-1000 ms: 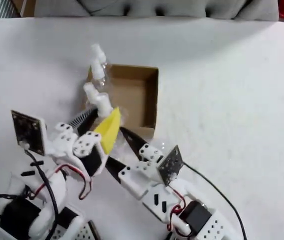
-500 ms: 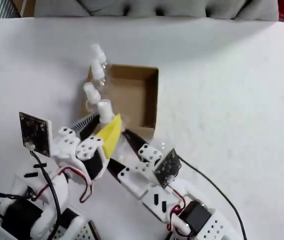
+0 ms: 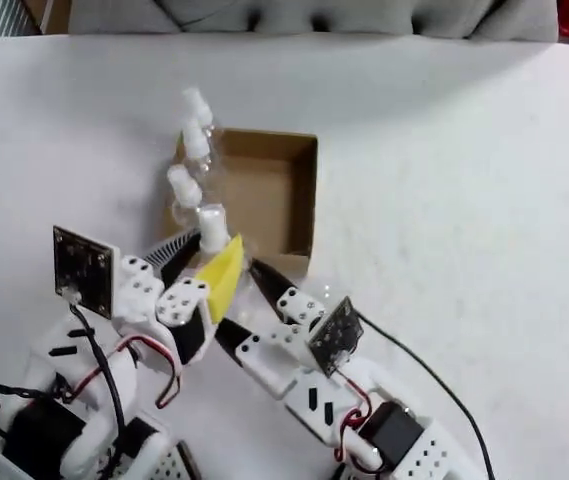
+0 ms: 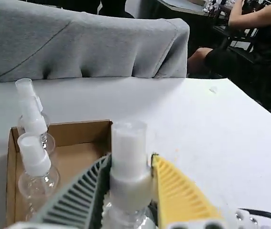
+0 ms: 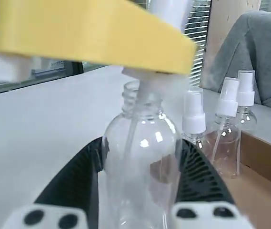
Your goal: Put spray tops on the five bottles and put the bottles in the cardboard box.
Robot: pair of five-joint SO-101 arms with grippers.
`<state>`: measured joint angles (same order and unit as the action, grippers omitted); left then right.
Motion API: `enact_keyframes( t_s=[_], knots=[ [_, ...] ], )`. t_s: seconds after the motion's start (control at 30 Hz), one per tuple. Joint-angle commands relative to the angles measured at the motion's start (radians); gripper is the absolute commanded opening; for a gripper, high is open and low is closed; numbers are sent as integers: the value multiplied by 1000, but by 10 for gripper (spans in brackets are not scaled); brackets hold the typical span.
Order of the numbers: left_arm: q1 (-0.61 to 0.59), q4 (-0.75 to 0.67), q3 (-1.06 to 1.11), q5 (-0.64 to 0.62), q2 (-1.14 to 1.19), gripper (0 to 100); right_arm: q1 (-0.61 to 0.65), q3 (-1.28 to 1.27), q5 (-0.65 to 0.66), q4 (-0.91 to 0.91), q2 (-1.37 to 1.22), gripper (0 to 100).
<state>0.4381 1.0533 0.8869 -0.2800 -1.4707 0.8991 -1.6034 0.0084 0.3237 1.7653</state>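
clear bottle point(image 5: 142, 138) upright in right end effector point(image 5: 141, 149), spray top point(image 4: 128, 157) held just above neck

White table point(image 3: 464, 150), grey tufted sofa point(image 4: 78, 43) behind it, window blinds point(image 5: 202, 21).

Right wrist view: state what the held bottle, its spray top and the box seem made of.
Bottle: probably clear glossy plastic; the dip tube shows through and highlights glint on it, though glass cannot be ruled out.
Spray top: white plastic, smooth, with a slightly translucent cap.
Box: brown cardboard, matte, with plain cut edges.
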Motion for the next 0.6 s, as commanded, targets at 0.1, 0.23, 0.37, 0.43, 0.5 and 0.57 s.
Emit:
enact_keyframes(
  t_s=[0.1, 0.23, 0.37, 0.43, 0.5, 0.57],
  knots=[
    [18, 97, -20, 6, -10, 310, -5, 11, 11, -19, 7, 15],
    [18, 109, -20, 5, -10, 390, -5, 11, 11, -19, 7, 15],
    [18, 107, -20, 6, -19, 385, -5, 11, 12, -19, 7, 15],
    [18, 109, -20, 11, -53, 385, -5, 11, 14, -19, 7, 15],
    [18, 112, -20, 11, -107, 385, -5, 11, 17, -19, 7, 15],
    [18, 140, -18, 12, -159, 385, -5, 11, 17, -19, 7, 15]
  ],
)
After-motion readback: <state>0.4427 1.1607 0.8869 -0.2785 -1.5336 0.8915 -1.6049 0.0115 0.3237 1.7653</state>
